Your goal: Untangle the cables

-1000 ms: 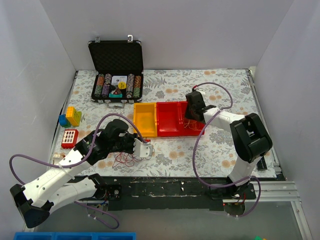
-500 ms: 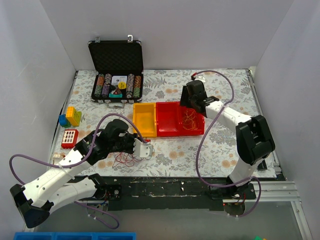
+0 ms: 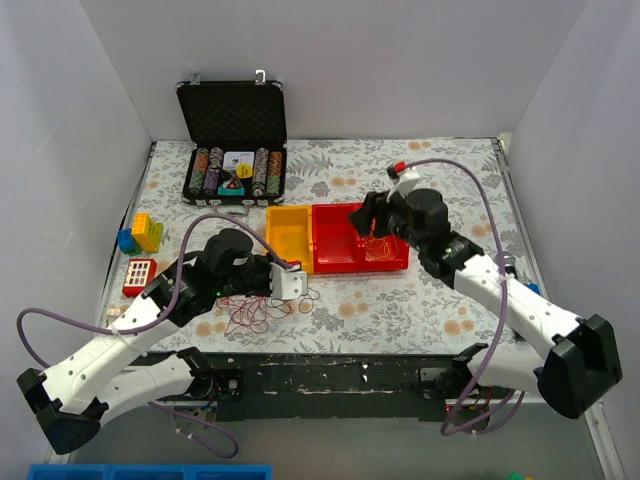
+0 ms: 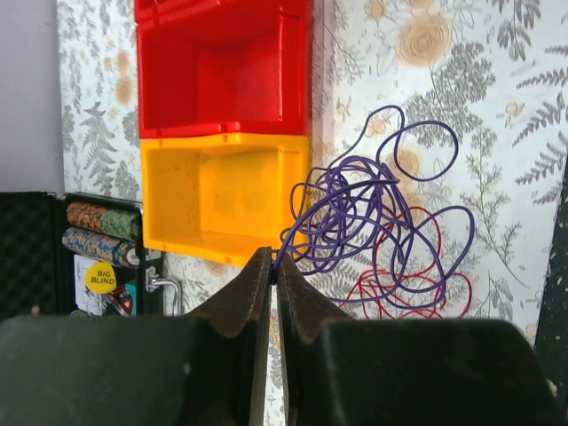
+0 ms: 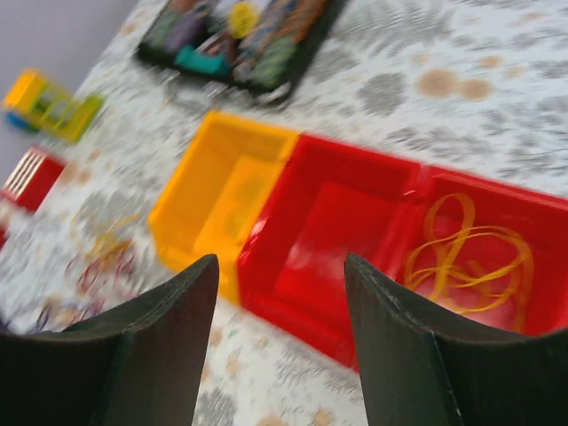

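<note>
Left arm pinching a purple strand, right jaws spread over the red bin.
Top view: left gripper [image 3: 290, 283] sits just beside the cables [image 3: 250, 315], which lie on the table [image 3: 430, 295] near the yellow bin [image 3: 288, 240]; right gripper [image 3: 368, 222] hovers over the red bin [image 3: 340, 265]. Left wrist: jaws clenched on the purple cable [image 4: 346, 213], with red cable [image 4: 382, 297] loops under it. Right wrist: fingers [image 5: 169, 337] wide apart, yellow cable [image 5: 470, 257] lying in the red bin's right compartment.
</note>
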Motion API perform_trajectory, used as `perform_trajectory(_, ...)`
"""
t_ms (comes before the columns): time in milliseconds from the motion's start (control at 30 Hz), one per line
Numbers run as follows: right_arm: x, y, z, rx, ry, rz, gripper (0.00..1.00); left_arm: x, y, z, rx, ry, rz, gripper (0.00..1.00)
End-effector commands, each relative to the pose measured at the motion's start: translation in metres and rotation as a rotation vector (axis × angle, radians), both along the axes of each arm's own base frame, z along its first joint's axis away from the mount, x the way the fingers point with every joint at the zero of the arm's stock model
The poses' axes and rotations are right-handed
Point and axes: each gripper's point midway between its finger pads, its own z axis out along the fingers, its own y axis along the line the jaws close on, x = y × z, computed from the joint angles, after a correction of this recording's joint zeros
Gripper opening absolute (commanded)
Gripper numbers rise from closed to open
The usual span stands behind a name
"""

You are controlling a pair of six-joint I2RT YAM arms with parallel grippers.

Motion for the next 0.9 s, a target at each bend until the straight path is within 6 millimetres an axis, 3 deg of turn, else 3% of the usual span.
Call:
perform_trajectory(0, -0.074, 0.045, -0.017, 0.043, -0.065, 0.387, 0.67, -0.002, -0.01, 0.034, -0.133, -0.029, 0.001, 0.04)
perform_trajectory(133, -0.136, 0.069, -0.052, 0.021, -0.032, 0.554, 0.69, -0.005, -0.005, 0.038, -0.158, -0.072, -0.009, 0.04)
perform_trajectory(300, -0.178, 0.083, -0.05, 0.102, -0.076, 0.65, 0.72, -0.009, -0.001, 0.035, -0.147, -0.048, 0.001, 0.04)
perform_trajectory(633, -0.195, 0.12, -0.037, 0.095, -0.142, 0.733, 0.73, -0.012, -0.005, 0.032, -0.146, 0.01, 0.003, 0.05)
perform_trajectory(867, -0.18, 0.139, -0.042, 0.068, -0.151, 0.709, 0.66, -0.013, -0.007, 0.036, -0.148, 0.007, -0.008, 0.05)
